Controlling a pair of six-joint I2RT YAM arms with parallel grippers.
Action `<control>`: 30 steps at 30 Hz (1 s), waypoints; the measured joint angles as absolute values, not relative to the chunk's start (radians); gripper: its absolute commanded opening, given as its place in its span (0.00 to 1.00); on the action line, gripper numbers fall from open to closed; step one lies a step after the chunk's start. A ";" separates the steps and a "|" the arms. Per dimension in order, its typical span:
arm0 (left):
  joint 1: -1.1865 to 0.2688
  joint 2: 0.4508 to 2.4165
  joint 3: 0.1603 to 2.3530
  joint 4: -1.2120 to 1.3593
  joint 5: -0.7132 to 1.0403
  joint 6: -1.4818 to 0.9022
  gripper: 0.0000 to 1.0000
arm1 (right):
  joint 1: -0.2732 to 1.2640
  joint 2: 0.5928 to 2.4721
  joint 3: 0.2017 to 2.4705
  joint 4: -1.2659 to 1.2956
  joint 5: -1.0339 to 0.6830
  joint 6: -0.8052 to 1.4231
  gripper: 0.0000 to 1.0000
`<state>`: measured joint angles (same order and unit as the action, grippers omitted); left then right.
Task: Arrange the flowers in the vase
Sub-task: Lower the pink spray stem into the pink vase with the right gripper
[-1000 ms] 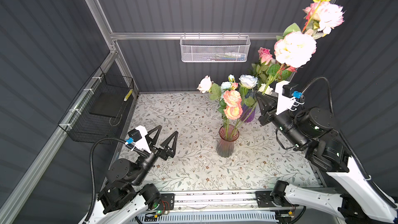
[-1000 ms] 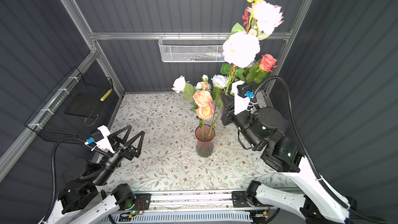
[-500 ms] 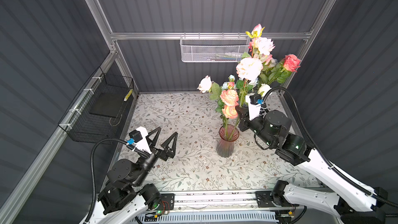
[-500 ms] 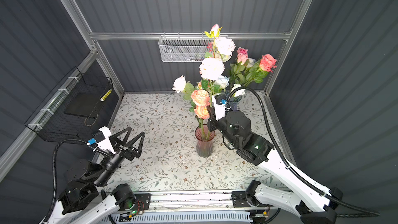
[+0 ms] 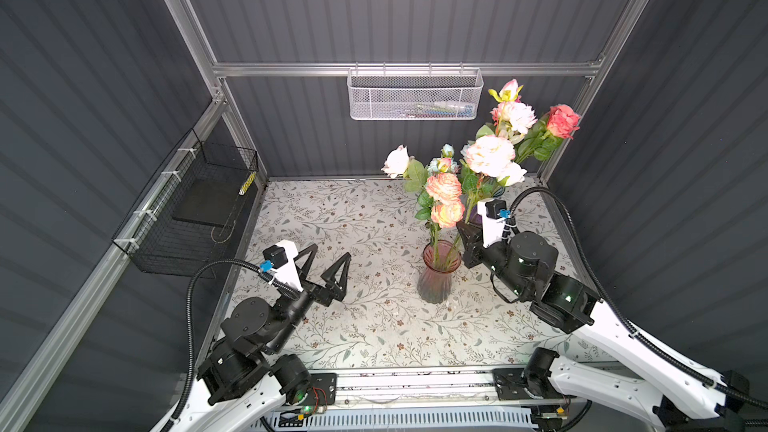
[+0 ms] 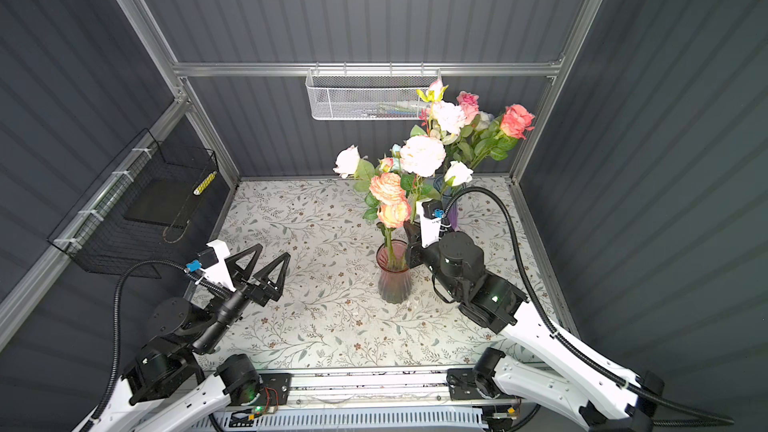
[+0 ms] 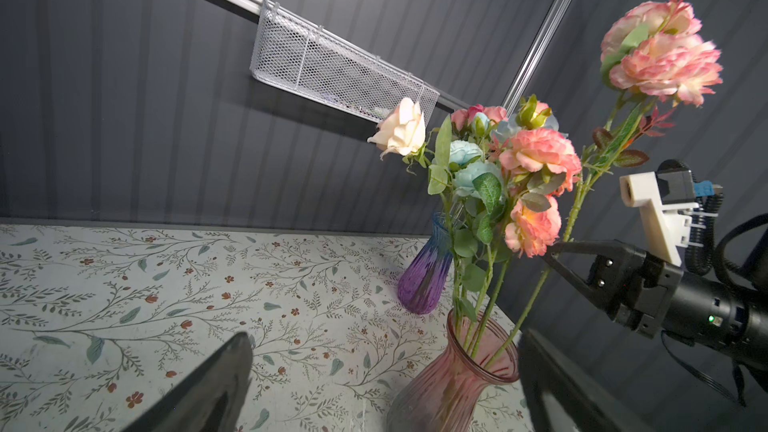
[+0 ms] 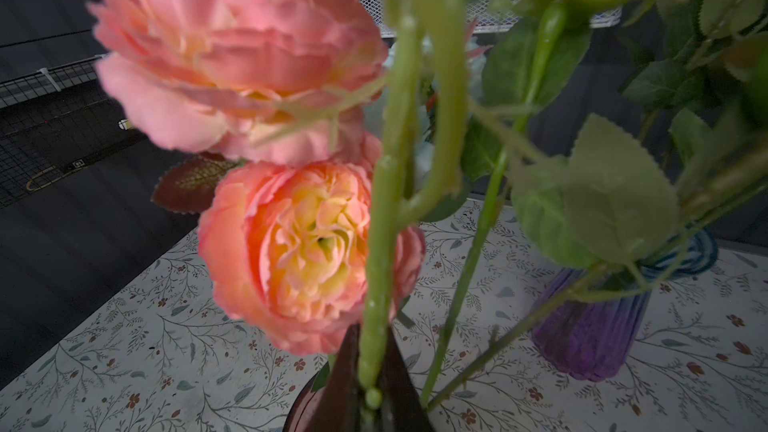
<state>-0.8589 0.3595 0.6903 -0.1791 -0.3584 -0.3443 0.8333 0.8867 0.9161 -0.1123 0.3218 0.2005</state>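
Note:
A pink glass vase (image 5: 438, 280) (image 6: 392, 280) (image 7: 453, 380) stands mid-table and holds several flowers: coral blooms (image 5: 444, 187), a white rose (image 5: 397, 161) and pale blue ones (image 7: 465, 153). My right gripper (image 5: 463, 238) (image 6: 409, 238) (image 8: 371, 338) is shut on the green stem (image 7: 577, 205) of a tall spray with pink-white ruffled blooms (image 5: 490, 155) (image 7: 665, 64). The stem's lower end reaches into the pink vase's mouth. My left gripper (image 5: 330, 252) (image 6: 272, 251) (image 7: 382, 347) hangs open and empty, left of the vase.
A purple-and-blue vase (image 7: 424, 280) (image 8: 590, 334) with a coral rose (image 5: 562, 120) and a white bud (image 5: 513, 174) stands behind the pink one. A white mesh basket (image 5: 415, 99) hangs on the back wall. A black wire basket (image 5: 195, 209) hangs on the left wall.
My right arm has brought the held spray down and to the left, from high at the right to the pink vase. The left arm has moved only slightly.

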 measured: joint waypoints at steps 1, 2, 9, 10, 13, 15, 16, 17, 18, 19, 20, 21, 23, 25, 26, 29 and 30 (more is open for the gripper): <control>-0.859 0.365 0.690 -0.178 -0.357 -0.344 1.00 | 0.833 0.888 0.910 -0.110 0.321 0.204 0.14; -0.859 0.370 0.689 -0.178 -0.356 -0.344 1.00 | 0.833 0.890 0.903 -0.105 0.321 0.208 0.14; -0.859 0.376 0.680 -0.168 -0.356 -0.345 1.00 | 0.833 0.897 0.861 -0.081 0.317 0.247 0.21; -0.859 0.376 0.678 -0.167 -0.356 -0.345 1.00 | 0.833 0.897 0.856 -0.078 0.317 0.254 0.24; -0.859 0.377 0.676 -0.164 -0.356 -0.345 1.00 | 0.833 0.897 0.846 -0.075 0.316 0.268 0.27; -0.859 0.380 0.676 -0.162 -0.356 -0.348 1.00 | 0.833 0.896 0.844 -0.075 0.317 0.274 0.28; -0.859 0.382 0.676 -0.160 -0.355 -0.348 1.00 | 0.833 0.896 0.844 -0.075 0.317 0.274 0.28; -0.859 0.386 0.676 -0.158 -0.355 -0.348 1.00 | 0.833 0.894 0.844 -0.075 0.317 0.277 0.28; -0.859 0.391 0.676 -0.155 -0.355 -0.348 1.00 | 0.833 0.892 0.844 -0.076 0.317 0.279 0.28; -0.859 0.395 0.676 -0.153 -0.355 -0.348 1.00 | 0.833 0.890 0.844 -0.076 0.317 0.281 0.29; -0.859 0.401 0.676 -0.150 -0.355 -0.348 1.00 | 0.833 0.886 0.844 -0.076 0.317 0.283 0.32; -0.859 0.406 0.676 -0.148 -0.355 -0.349 1.00 | 0.833 0.883 0.844 -0.076 0.317 0.287 0.34; -0.859 0.415 0.676 -0.141 -0.353 -0.350 1.00 | 0.833 0.875 0.844 -0.081 0.316 0.294 0.38; -0.859 0.420 0.675 -0.134 -0.350 -0.351 1.00 | 0.834 0.870 0.844 -0.089 0.314 0.302 0.42; -0.859 0.422 0.675 -0.133 -0.348 -0.351 1.00 | 0.834 0.867 0.844 -0.096 0.314 0.307 0.44; -0.859 0.424 0.672 -0.127 -0.348 -0.351 1.00 | 0.834 0.855 0.844 -0.121 0.317 0.320 0.47; -0.859 0.426 0.669 -0.126 -0.348 -0.351 1.00 | 0.834 0.851 0.845 -0.133 0.318 0.326 0.48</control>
